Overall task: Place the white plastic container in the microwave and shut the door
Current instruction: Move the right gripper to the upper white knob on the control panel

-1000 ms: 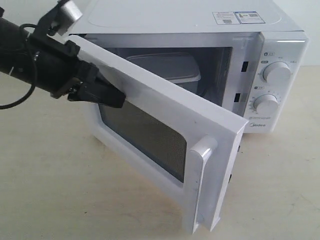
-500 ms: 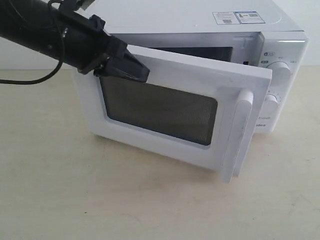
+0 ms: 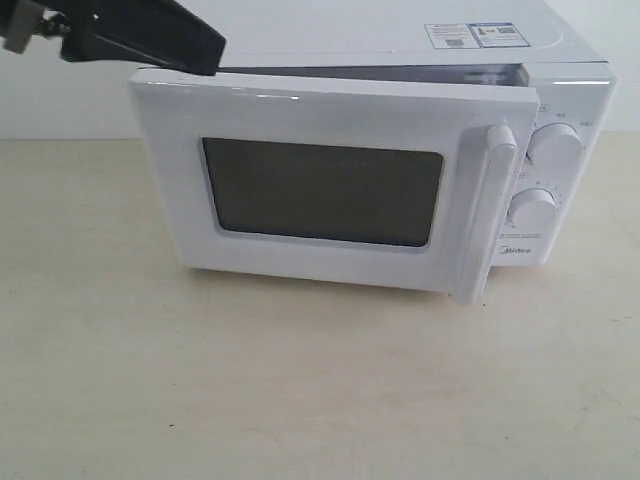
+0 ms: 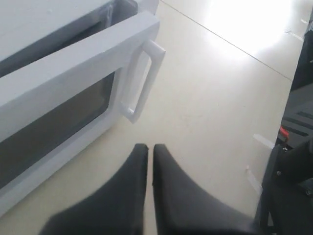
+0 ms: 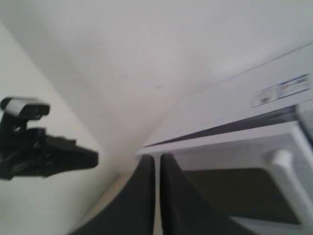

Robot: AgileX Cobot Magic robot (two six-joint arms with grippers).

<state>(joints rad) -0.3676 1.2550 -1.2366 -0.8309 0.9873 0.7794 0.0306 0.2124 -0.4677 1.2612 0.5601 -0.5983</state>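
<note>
1. The microwave [image 3: 350,35] stood mid-frame on the counter [image 3: 300,390]. Its door [image 3: 320,110] was almost shut, with a thin gap along the top and by the handle [image 3: 488,210].
2. The container was hidden behind the dark window [image 3: 320,190].
3. My left jaws, pressed together, hung at upper left, just above the door's corner.
4. My right jaws were together too, holding nothing.

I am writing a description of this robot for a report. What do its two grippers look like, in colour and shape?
The left gripper and the right gripper each have two smooth black fingers, broad at the base and narrowing to blunt tips. No markings show on them. The left arm is black too and carries a small silver-grey box.
</note>
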